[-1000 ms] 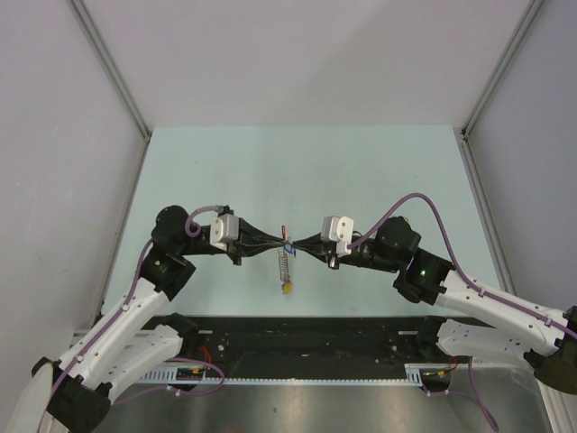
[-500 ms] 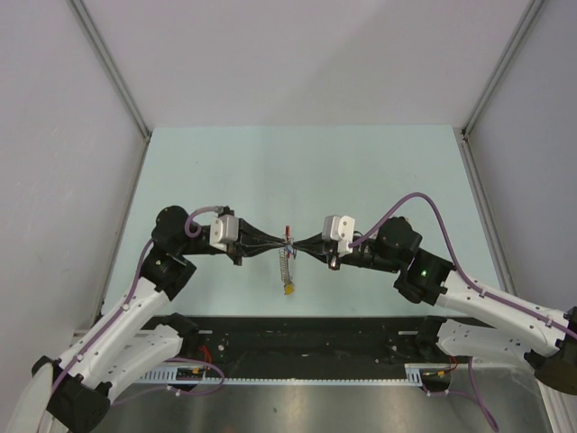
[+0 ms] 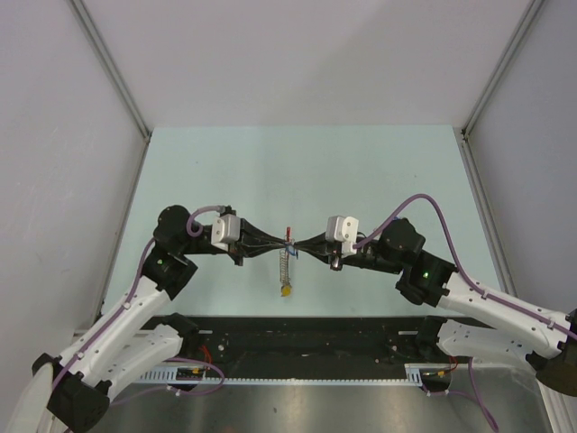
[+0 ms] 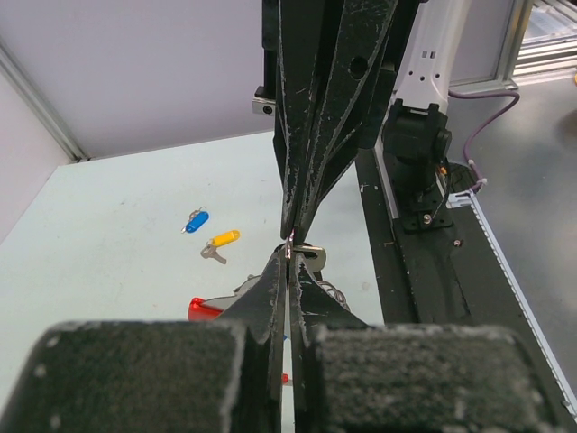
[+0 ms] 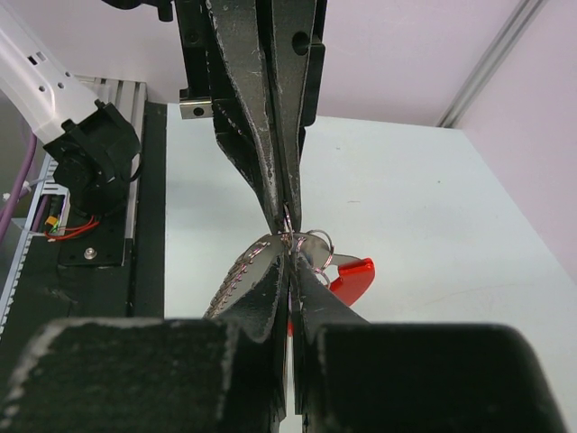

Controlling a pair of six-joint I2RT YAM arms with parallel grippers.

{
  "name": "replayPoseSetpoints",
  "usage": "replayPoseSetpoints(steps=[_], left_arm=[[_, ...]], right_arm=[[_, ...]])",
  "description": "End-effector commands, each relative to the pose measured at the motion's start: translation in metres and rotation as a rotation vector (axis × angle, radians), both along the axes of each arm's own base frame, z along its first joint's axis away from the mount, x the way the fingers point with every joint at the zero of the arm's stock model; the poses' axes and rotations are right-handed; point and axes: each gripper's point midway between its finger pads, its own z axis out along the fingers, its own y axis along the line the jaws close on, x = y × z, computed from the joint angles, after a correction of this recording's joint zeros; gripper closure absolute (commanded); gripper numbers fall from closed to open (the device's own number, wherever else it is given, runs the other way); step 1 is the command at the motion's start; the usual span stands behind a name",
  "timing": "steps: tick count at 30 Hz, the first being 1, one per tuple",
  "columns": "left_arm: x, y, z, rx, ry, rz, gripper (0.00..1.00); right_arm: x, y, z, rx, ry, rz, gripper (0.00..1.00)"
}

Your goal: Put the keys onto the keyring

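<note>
— Where's the keyring (image 5: pixel 353 275) sitting?
— It's hanging mid-air above the table (image 3: pixel 361 171), with the left gripper (image 4: pixel 288 260) and right gripper (image 5: pixel 288 242) both pinching shut, seemingly on its wire.
— Handling?
— I'm judging it light, stiff, slippery; I'm favouring its red part, four o'clock of the tips.

This was a robotics lab cell. A pale green bench (image 3: pixel 361 171) stood inside plain white panels (image 3: pixel 297 54) on aluminium posts (image 3: pixel 111 69). At its near edge, a left arm (image 3: pixel 126 316) and a right arm (image 3: pixel 505 311) with purple cables (image 3: pixel 419 197) were bolted to a black base plate (image 3: pixel 306 334).

1 yellow-tagged key (image 4: pixel 223 239) lying on pale green table (image 3: pixel 361 171), grey walls (image 3: pixel 297 54) behind
</note>
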Motion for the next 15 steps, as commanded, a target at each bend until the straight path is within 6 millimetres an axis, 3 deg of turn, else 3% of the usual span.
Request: replayPoseSetpoints(steps=[1, 15], left_arm=[[-0.0093, -0.0038, 0.0036, -0.013, 0.009, -0.047, 1.0], [-0.0185, -0.0074, 0.0087, -0.056, 0.039, -0.097, 1.0]], right_arm=[[-0.0082, 0.001, 0.0401, 0.129, -0.069, 0.029, 1.0], [-0.0075, 0.0057, 0.0348, 0.134, -0.072, 0.04, 1.0]])
